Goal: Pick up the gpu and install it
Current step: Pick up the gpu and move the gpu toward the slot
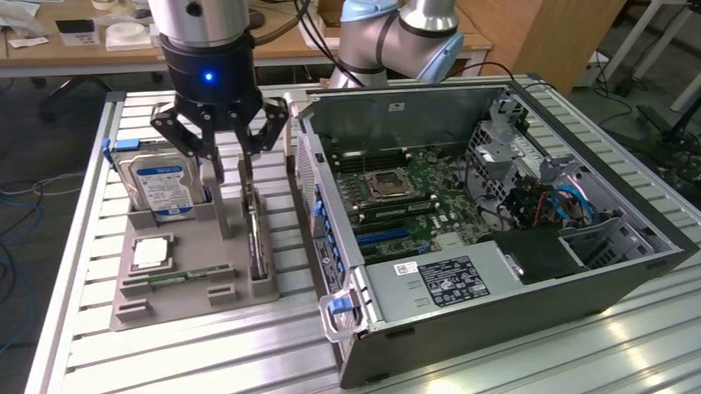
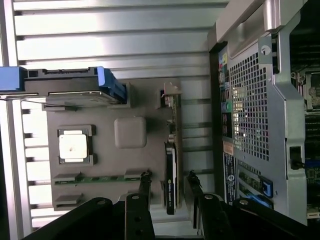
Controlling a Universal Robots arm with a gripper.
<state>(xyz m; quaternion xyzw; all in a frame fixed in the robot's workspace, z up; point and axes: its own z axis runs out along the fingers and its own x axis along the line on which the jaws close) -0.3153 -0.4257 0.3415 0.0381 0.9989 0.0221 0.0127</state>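
Hovering over the grey holder tray [image 1: 180,305] on the slatted worktop [image 1: 164,353], jaws are spread open and empty, one on each side of the gpu [image 2: 170,175]. Gpu stands on edge in its tray slot, near the open computer case [image 1: 493,213].

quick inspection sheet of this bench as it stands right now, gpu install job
surface: ribbed aluminium table carrying a grey holder tray and an open computer case
job's things: gpu standing on edge in the holder tray's slot nearest the computer case, not lifted
clutter: blue-labelled hard drive upright, cpu and memory stick in the same holder tray
grippers: pincer open, one finger on each side of the gpu, gaps showing in the wrist view
cables: blue cables inside the computer case; black cables behind the arm
surroundings: wooden desk behind the table
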